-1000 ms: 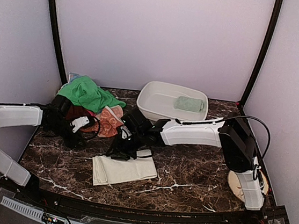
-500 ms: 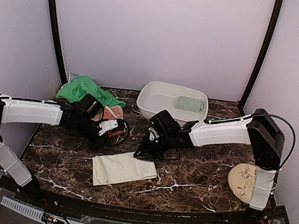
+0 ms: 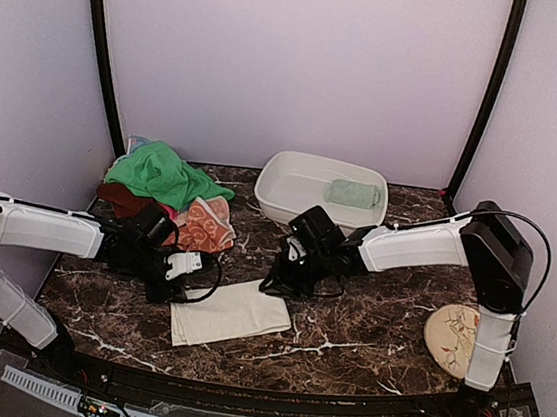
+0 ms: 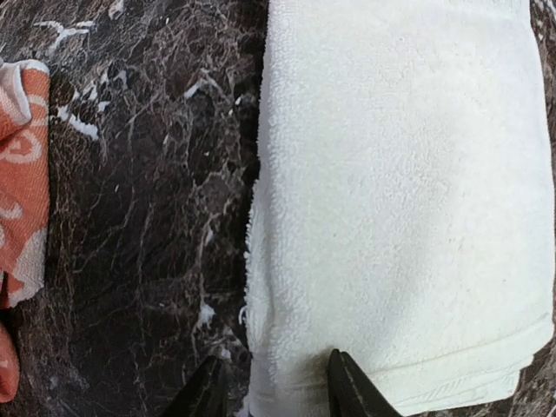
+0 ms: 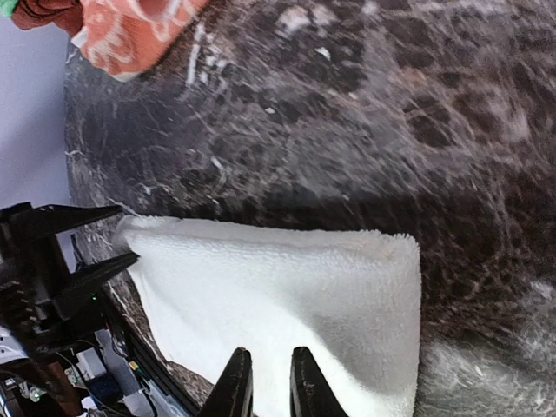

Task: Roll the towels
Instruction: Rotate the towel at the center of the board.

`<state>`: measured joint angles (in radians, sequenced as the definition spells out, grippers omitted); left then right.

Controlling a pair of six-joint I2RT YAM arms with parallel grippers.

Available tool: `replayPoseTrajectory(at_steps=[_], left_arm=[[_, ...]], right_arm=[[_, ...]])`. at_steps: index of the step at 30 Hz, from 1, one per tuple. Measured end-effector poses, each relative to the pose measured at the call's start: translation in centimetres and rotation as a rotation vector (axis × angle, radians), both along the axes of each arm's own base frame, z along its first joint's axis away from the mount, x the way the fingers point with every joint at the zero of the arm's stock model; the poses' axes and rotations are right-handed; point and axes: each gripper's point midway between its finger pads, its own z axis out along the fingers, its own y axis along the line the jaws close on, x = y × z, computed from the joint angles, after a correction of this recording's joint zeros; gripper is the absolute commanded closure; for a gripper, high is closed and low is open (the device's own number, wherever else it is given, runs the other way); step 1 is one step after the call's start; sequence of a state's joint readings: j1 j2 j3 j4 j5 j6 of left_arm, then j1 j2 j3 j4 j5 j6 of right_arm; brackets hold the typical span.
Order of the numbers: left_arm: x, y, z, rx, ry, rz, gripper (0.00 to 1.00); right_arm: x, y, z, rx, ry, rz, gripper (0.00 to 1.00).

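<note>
One cream towel (image 3: 231, 313): just reached, both ends
Left pincer (image 4: 276, 395): apart, straddling edge
Right pincer (image 5: 265, 382): narrow, grip unclear
Roll: can start

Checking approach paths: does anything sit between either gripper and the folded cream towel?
Nothing visible does. The left gripper and right gripper are both right at the cream towel; the orange swirl towel lies apart, to the side.

- Your right gripper (image 5: 268, 382) has its fingers nearly together over the folded cream-white towel (image 5: 287, 295).
- The towel lies on the dark marble surface (image 5: 347, 113).
- The left gripper (image 5: 126, 233) flanks one corner, fingers spread.
- An orange swirl towel (image 5: 130, 30) lies beyond.
</note>
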<state>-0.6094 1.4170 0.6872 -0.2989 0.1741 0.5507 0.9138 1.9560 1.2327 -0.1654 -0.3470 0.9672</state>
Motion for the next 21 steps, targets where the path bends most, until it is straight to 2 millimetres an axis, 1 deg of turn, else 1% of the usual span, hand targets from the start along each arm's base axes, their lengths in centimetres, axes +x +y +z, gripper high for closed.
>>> replayPoseTrajectory(at_steps=[3, 5, 7, 10, 11, 12, 15, 17, 19, 21], left_arm=[[0.1, 1.3, -0.8, 0.044, -0.064, -0.001, 0.56], [0.7, 1.7, -1.0, 0.065, -0.105, 0.006, 0.56], [1.6, 1.7, -0.7, 0.073, -0.153, 0.011, 0.55], [2.6, 1.5, -0.2, 0.074, -0.206, 0.008, 0.54], [2.7, 1.5, -0.1, 0.077, -0.214, 0.005, 0.54], [2.9, 1.5, 0.0, 0.081, -0.225, 0.003, 0.54], [3.4, 1.7, 0.1, 0.098, -0.255, -0.003, 0.54], [3.8, 1.7, 0.2, 0.106, -0.279, -0.006, 0.53], [4.3, 1.6, 0.3, 0.108, -0.297, -0.006, 0.52], [4.6, 1.1, 0.2, 0.107, -0.301, -0.010, 0.52]], right_arm=[[0.9, 1.3, 1.2, 0.040, -0.021, 0.019, 0.84], [1.2, 2.1, 1.3, 0.057, -0.027, 0.032, 0.85], [1.2, 2.4, 0.6, 0.059, -0.018, 0.042, 0.85], [0.9, 2.3, -1.5, 0.035, 0.012, 0.050, 0.88], [0.7, 2.0, -2.3, 0.023, 0.023, 0.050, 0.89], [0.5, 1.9, -2.8, 0.023, 0.025, 0.052, 0.89], [0.3, 1.5, -3.0, 0.042, 0.009, 0.048, 0.91], [-0.4, 0.4, -3.3, 0.050, 0.003, 0.033, 0.91], [-1.3, -0.9, -3.1, 0.055, 0.000, 0.011, 0.91], [-2.7, -2.7, -3.0, 0.043, 0.005, -0.012, 0.91]])
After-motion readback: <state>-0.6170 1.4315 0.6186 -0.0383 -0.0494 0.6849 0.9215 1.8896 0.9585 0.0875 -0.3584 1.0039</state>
